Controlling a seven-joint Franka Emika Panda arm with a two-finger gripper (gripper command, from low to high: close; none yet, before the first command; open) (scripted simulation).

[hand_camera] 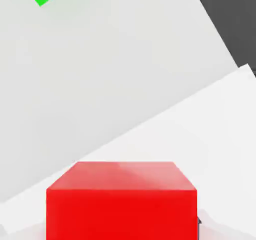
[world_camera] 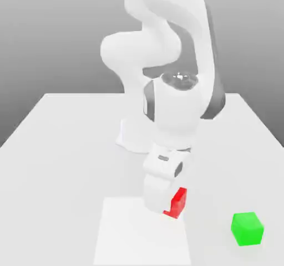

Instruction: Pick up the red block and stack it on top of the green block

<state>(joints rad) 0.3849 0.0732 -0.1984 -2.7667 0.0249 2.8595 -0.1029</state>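
The red block [world_camera: 178, 203] is at the far corner of the pale square patch [world_camera: 141, 237], on the exterior view's right; whether it rests or is already a little lifted, I cannot tell. It looks like a plain small cube with smooth, matte faces, and I judge it to be light and stiff, so it should not bend or break under an ordinary squeeze. The smooth faces may slip a little (this is only my guess, for the friction cannot be seen). The good place to take it is by two opposite upright sides, at the middle of their width, so that it does not turn when it goes up.

The gripper [world_camera: 170, 205] has its jaws closed on the red block, and in the hand view the front face of the cube is straight and square to the camera. The hand [world_camera: 162, 170] is low, pointing downward and looking somewhat turned about its own axis, and it hides a part of the cube. Above it the arm [world_camera: 141, 51] bends over and reaches down from its base, which stands farther back on the table [world_camera: 50, 165]. The green block [world_camera: 247, 229] sits well apart, toward the exterior view's right, with nothing on top, so the next move should be a straight lift and then a carry across.
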